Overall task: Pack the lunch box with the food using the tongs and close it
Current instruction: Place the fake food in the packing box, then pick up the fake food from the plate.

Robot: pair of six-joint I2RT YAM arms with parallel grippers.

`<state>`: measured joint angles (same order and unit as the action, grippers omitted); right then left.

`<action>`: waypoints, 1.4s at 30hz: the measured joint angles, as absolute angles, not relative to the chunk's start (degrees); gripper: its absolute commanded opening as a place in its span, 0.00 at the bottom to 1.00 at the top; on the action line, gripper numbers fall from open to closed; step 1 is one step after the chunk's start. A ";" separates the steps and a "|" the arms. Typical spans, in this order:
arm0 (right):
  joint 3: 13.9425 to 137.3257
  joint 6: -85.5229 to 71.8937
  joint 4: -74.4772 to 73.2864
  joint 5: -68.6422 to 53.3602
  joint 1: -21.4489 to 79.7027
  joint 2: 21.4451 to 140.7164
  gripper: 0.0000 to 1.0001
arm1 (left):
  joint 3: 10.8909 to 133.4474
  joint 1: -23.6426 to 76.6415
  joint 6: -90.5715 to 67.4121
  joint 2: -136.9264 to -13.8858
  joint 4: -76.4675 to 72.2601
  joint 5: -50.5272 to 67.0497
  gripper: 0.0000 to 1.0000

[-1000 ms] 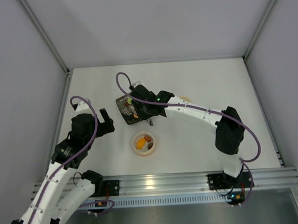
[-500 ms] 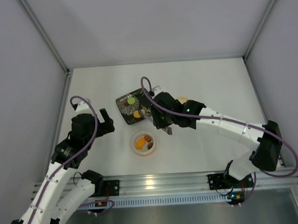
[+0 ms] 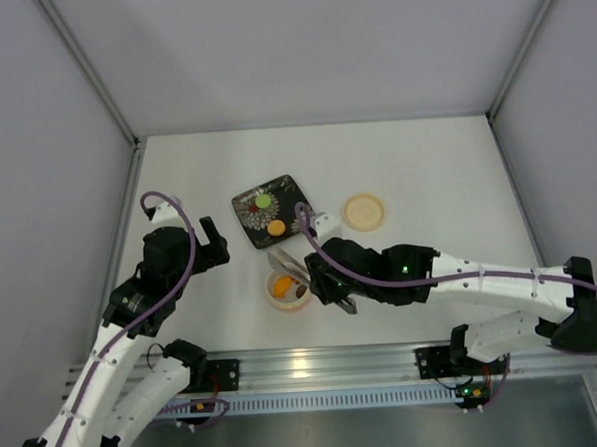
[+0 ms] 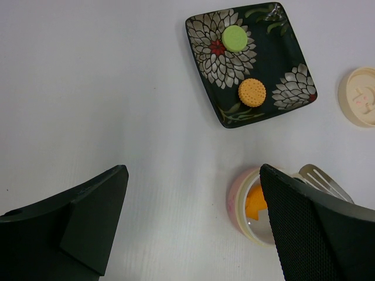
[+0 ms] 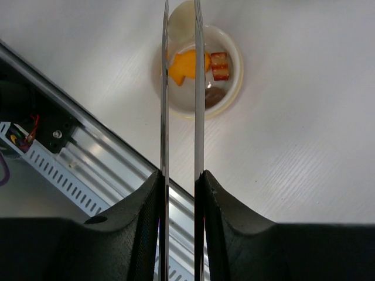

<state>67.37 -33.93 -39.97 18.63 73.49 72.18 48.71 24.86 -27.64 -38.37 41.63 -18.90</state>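
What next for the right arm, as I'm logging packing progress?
Probably ease the right gripper so the tongs open over the lunch box, dropping anything pinched. Their tips hang above it; whether they hold food is unclear. A green piece and an orange piece wait on the plate.

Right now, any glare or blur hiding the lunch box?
Top external: sharp, glare only on the rail, lunch box small. Left wrist: own dark finger covers its right part. Right wrist: box sharp, shiny tongs streak across it.

Right arm (image 3: 462, 280) and tongs (image 3: 286, 265) over lunch box (image 5: 239, 70); open tabletop (image 3: 237, 297) left of it.
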 measured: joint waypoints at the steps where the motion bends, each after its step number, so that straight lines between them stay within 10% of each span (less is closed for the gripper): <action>1: 66.63 -34.46 -39.97 19.03 73.93 72.16 0.29 | 48.71 24.86 -27.64 -38.37 41.60 -18.92 0.99; 42: 65.95 -36.16 -39.46 21.32 75.13 74.46 0.47 | 48.71 24.86 -27.64 -38.37 41.60 -18.92 0.99</action>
<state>65.95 -36.16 -39.46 21.32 75.13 74.46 48.71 24.86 -27.64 -38.37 41.60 -18.92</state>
